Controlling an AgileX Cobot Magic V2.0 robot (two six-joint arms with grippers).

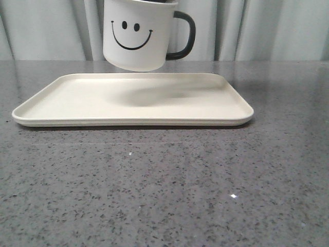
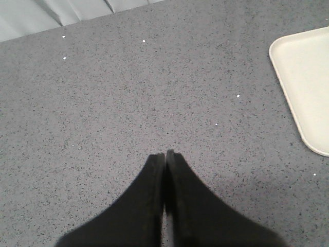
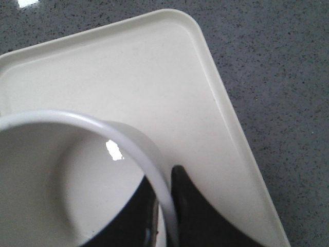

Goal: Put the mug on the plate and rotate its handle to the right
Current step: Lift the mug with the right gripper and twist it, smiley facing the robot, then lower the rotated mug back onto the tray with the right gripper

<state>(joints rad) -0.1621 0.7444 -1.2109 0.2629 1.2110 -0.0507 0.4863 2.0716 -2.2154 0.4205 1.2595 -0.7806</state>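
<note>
The white smiley-face mug [image 1: 135, 35] hangs in the air above the cream rectangular plate [image 1: 67, 100], its base clear of the surface and tilted slightly, its shadow falling near the plate's middle. Its black handle [image 1: 184, 35] already points to the right in the front view. In the right wrist view the right gripper [image 3: 165, 206] pinches the mug's rim, one jaw inside the cup and the other outside against the wall. The left gripper [image 2: 165, 159] hovers over the bare speckled grey tabletop [image 1: 164, 195] just beside the plate's corner, its jaws pressed together on nothing.

The step in hand appears to be the placing: the mug is carried over the plate but not yet set down. The next move calls for a straight, slow descent until the base sits flat, levelling the tilt first so it does not land on an edge, then releasing the rim. The handle seems to need little or no turning afterwards.
</note>
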